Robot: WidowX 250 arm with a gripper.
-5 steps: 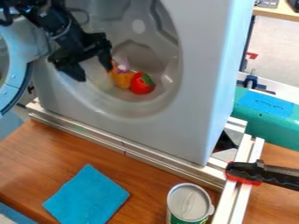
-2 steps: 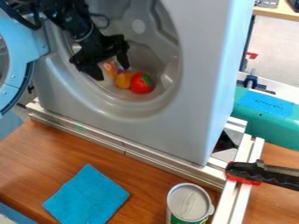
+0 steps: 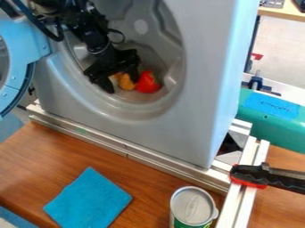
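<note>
The black gripper (image 3: 123,84) hangs low inside the round drum (image 3: 143,107) of a grey washing-machine body, its two fingers spread apart and open. An orange-yellow object (image 3: 125,82) lies between the fingertips, partly hidden by the gripper. Right beside it is a red object with a green patch (image 3: 147,83), close to the right fingertip. Whether the fingers touch either of them, I cannot tell.
The blue round door (image 3: 37,42) stands swung out at the left. In front, a metal rail (image 3: 126,149) borders the wooden table (image 3: 35,156), which bears a blue cloth (image 3: 88,199) and a can (image 3: 193,205). A black-and-red clamp (image 3: 262,176) is at right.
The gripper has moved right and down into the drum, its fingers now around the orange-yellow object. A pinkish-purple piece seen earlier is covered. The red object has shifted slightly.
</note>
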